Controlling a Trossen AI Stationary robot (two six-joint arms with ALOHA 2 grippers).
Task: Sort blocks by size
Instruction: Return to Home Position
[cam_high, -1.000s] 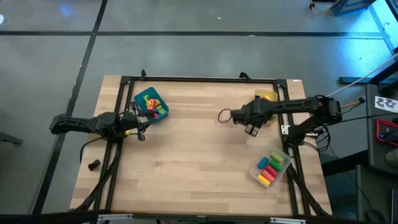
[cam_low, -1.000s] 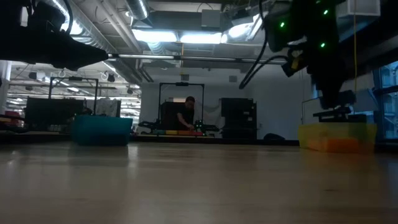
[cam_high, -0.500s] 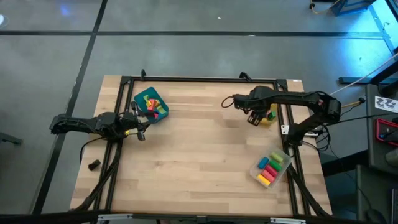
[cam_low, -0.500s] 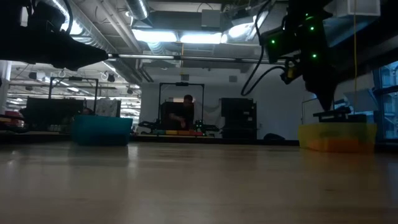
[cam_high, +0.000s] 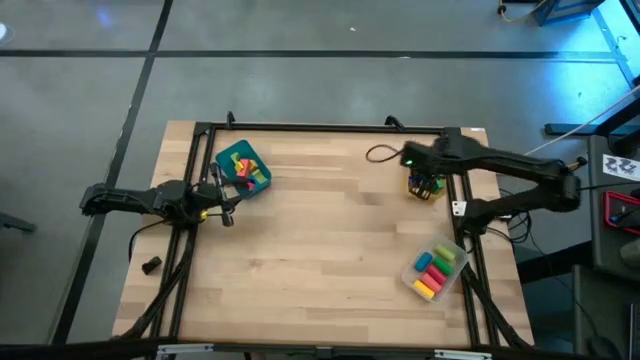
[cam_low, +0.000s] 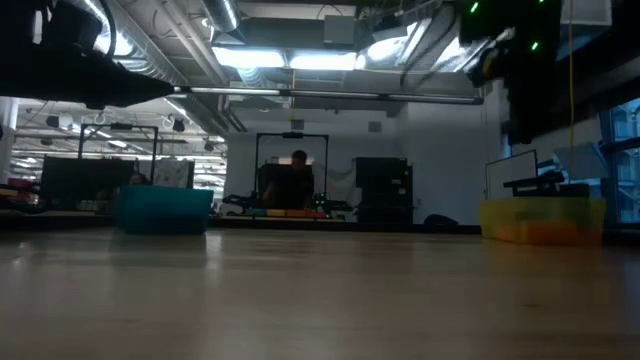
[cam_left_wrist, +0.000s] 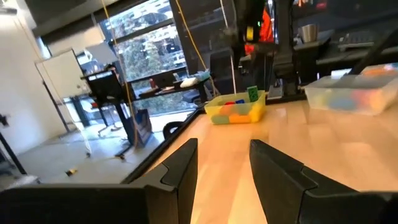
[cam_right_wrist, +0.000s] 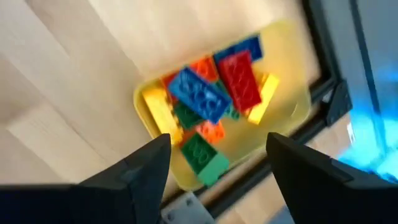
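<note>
Wooden table (cam_high: 320, 260): blocks (cam_right_wrist: 202, 93) in trays (cam_high: 228, 157) at 10, 2, 5 o'clock. Right end effector (cam_right_wrist: 217, 140) over yellow tray (cam_right_wrist: 290, 93), part open, empty. Left end effector (cam_left_wrist: 224, 146) at 9 o'clock, open, empty. Sorting seems done; next, retract home.

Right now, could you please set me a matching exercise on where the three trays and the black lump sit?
Things:
1 teal tray
2 yellow tray
3 clear tray
4 black lump

Places:
A under the right claw
B table's left edge, alone
C by the left claw
D right side, away from either claw

Pairs: 1-C, 2-A, 3-D, 4-B
</note>
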